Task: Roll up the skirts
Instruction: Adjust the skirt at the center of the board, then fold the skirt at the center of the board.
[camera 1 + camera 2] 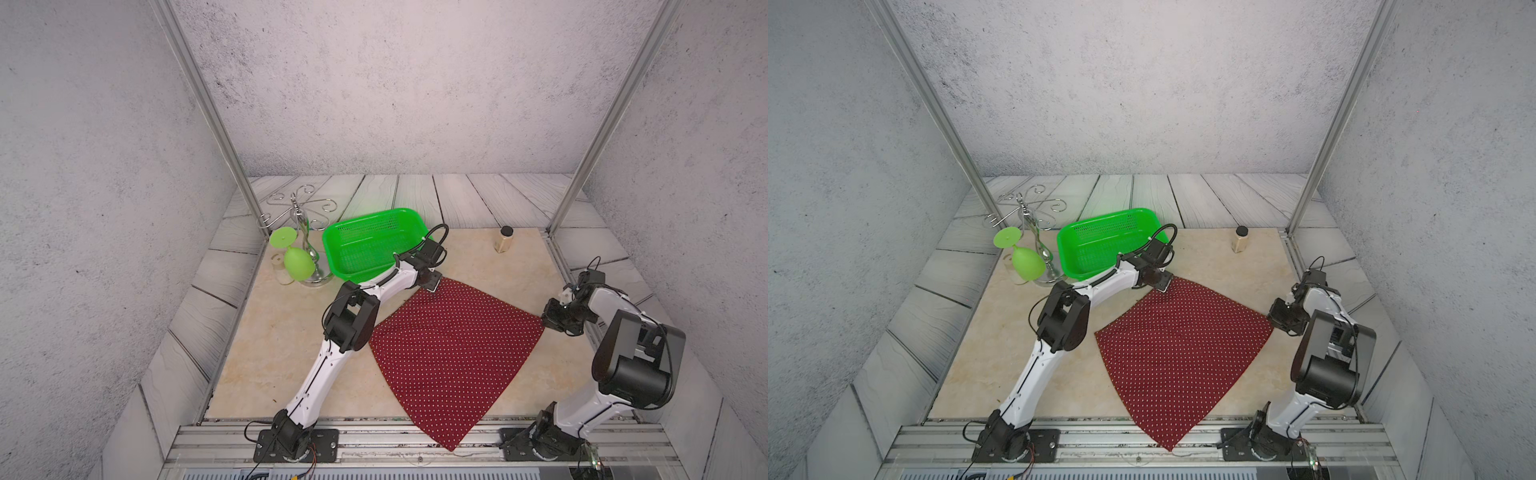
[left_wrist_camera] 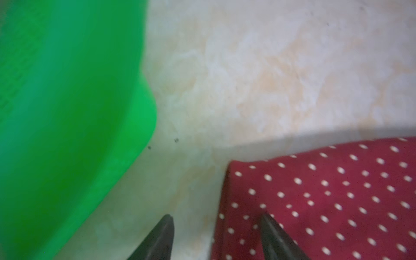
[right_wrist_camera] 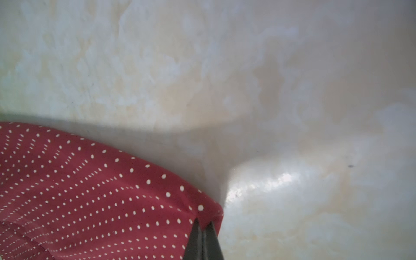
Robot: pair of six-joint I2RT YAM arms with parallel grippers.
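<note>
1. While the skirt (image 1: pixel 453 353) lies flat and unrolled on the table (image 1: pixel 286 332), set like a diamond with its near corner hanging over the front rail (image 1: pixel 374 436), the step in hand looks like taking hold of two corners before any rolling starts.
2. The right gripper (image 3: pixel 203 222) is closed tight on the skirt's right corner. The cloth puckers where the fingers meet, so it has a pinch of fabric.
3. The left gripper (image 2: pixel 217 217) stands partly open and holds nothing. It is at the far corner, just beside the basket (image 1: pixel 361 232). One finger is over bare table and the other over the cloth, so the skirt's edge runs between them.
4. The next move, as I judge it, calls for the left gripper to come down and close on that corner without nudging the basket.
5. With both corners held, the arms would need to move together and turn the far edge over toward the front, keeping the roll even. Thin cloth like this may slip or bunch on the smooth table.
</note>
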